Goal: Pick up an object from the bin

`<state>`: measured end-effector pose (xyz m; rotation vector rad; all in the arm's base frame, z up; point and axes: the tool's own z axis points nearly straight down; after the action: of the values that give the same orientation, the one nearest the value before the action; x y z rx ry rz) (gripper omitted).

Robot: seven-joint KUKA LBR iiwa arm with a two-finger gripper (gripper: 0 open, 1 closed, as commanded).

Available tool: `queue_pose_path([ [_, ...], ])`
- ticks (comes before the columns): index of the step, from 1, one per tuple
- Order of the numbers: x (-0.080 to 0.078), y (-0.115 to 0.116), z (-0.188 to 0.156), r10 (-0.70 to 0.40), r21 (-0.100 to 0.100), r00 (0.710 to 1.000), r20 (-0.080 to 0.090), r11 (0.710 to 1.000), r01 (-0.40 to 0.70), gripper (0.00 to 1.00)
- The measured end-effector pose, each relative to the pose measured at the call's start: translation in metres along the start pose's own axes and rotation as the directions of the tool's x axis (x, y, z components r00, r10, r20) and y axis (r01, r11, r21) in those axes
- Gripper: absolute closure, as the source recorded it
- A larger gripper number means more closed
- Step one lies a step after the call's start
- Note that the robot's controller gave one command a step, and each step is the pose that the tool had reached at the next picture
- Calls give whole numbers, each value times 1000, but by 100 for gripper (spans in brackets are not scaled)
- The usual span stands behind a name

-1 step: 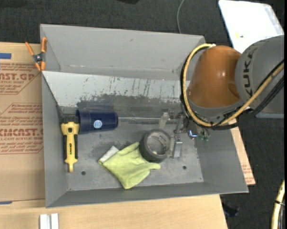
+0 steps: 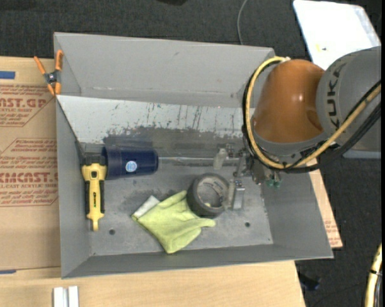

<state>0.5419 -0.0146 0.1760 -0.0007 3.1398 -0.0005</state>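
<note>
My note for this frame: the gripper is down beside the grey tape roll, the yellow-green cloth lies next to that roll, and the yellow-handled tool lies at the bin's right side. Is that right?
No. The camera view shows the yellow-handled tool at the left side of the bin. The gripper, grey tape roll and yellow-green cloth are as noted.

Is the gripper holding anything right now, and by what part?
Cannot tell. The gripper is down beside the grey tape roll, at its right rim, but a grip on it isn't visible.

bin (image 2: pixel 167 69): scuffed matt metal | rag (image 2: pixel 173 226): soft cloth | cylinder (image 2: pixel 130 162): glossy plastic
</note>
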Motion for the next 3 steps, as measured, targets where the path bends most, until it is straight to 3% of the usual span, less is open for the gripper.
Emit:
queue_pose_path([
  [1, 0, 13, 57, 127, -2, 992, 3, 992, -127, 0],
  [2, -24, 24, 88, -42, 0, 999, 10, 999, 42, 100],
  [3, -24, 24, 88, -42, 0, 999, 10, 999, 42, 100],
])
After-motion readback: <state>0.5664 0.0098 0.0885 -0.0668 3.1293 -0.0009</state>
